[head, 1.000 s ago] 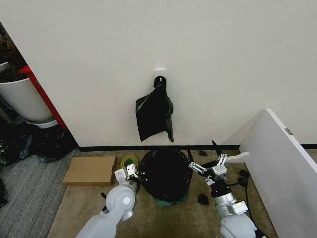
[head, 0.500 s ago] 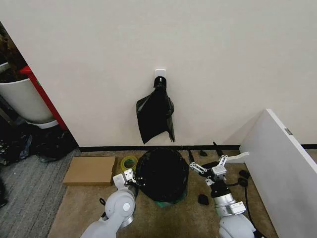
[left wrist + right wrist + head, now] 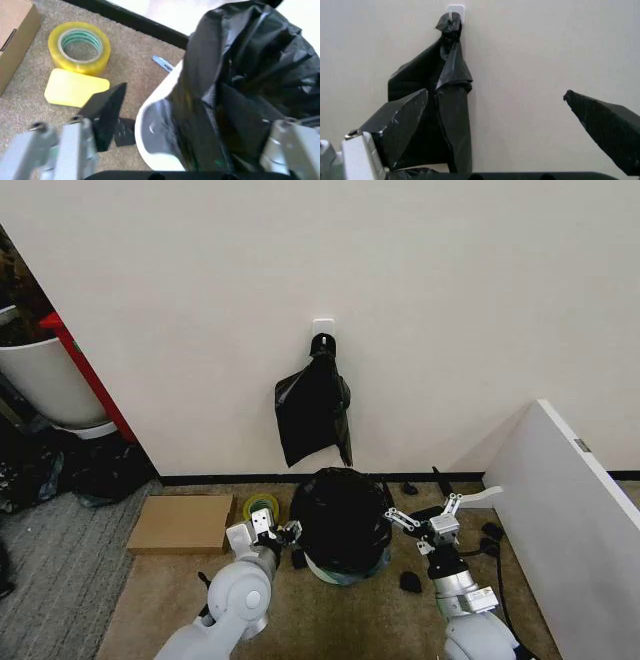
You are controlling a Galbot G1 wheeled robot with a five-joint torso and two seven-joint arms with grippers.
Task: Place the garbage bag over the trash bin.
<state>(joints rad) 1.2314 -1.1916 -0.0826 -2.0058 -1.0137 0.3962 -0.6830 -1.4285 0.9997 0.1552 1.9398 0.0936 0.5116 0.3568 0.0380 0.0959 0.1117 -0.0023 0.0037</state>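
**A:** How much of the job can be counted as done?

**B:** Most of it, by the look of things. In the head view the garbage bag (image 3: 343, 515) is seen draped over the trash bin (image 3: 340, 572), which stands on the carpeted floor directly below the bunch of spare bags (image 3: 313, 410) hung on the wall hook. Only a pale sliver of the bin is left visible at the 6 o'clock side of the black plastic.

**A:** Is the rim fully covered?

**B:** Yes, on the left side too. In the left wrist view the bin's white wall (image 3: 157, 138) is exposed only below the bag, and the bag (image 3: 250, 82) is pulled down over the rim.

**A:** And the pincers?

**B:** The left pincer (image 3: 279, 532) is held at the bin's 9 o'clock, fingers spread apart with nothing clamped. The right pincer (image 3: 421, 514) is held at 3 o'clock, likewise spread wide and empty, just beside the bag.

**A:** What is judged to remain?

**B:** Only the arms would need to be drawn back.
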